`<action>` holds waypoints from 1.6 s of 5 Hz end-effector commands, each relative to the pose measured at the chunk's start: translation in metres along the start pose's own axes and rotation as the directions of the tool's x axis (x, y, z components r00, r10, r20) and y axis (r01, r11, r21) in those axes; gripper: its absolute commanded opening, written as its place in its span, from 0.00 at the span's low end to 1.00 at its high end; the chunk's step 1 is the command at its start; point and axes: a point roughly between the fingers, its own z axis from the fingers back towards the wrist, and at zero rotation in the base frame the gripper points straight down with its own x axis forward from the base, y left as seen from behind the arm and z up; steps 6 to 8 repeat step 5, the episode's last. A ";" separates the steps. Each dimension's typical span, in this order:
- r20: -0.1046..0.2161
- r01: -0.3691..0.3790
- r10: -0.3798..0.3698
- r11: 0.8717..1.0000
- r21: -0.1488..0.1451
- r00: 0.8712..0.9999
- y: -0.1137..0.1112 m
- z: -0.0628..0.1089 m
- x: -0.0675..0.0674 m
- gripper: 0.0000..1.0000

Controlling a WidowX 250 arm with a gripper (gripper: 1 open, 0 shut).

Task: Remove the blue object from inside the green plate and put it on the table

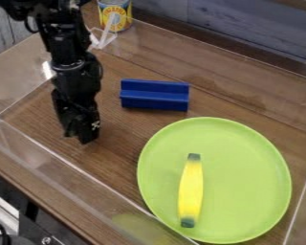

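The blue object (155, 95), a grooved royal-blue block, lies on the brown table (232, 86) just beyond the upper-left rim of the green plate (239, 158), apart from it. My gripper (81, 135) points straight down at the table, to the left of the block and well clear of it. Its dark fingers stand open with nothing between them.
A slim yellow banana-shaped piece (190, 189) lies in the plate's lower middle. A yellow-labelled can (114, 14) stands at the back. Clear acrylic walls (66, 182) edge the table on the left and front.
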 end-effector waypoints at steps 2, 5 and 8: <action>0.009 0.056 -0.056 0.998 0.010 0.998 -0.010 0.003 0.020 1.00; 0.008 0.035 -0.035 0.999 0.006 0.999 -0.037 0.020 0.037 0.00; 0.008 0.035 -0.035 0.999 0.006 0.999 -0.037 0.020 0.037 0.00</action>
